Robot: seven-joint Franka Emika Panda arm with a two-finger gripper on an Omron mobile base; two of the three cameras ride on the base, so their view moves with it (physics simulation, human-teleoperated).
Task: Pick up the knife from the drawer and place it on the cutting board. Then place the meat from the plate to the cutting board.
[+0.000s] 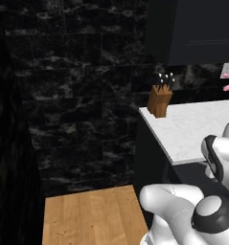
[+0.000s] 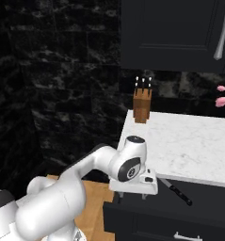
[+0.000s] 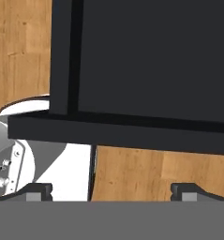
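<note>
The claw hangs just below the front edge of the counter, near its left corner, over the pulled-out drawer; its 2 fingertips stand as wide apart as they go, with nothing between them. The knife lies in the open drawer just under the counter's front edge, a little to the right of the claw, silver blade toward the claw and black handle pointing away to the lower right; claw and knife are near each other but apart. In the hand view the drawer's dark wall and inside sit straight ahead with wooden floor beyond, and the knife is not lined up between the fingers; so the first risk, as I judge it, is a descent that closes on air or on the drawer wall rather than the knife. The counter's front edge is close beside the hand; a careless sideways move could knock the wrist against that edge. Gripping the thin blade instead of the handle would likely let the knife slip or swing on the lift. The knife block at the counter's back left corner is well clear. The cutting board, plate and meat cannot be placed from here, so the carry to the board cannot yet be judged.
</note>
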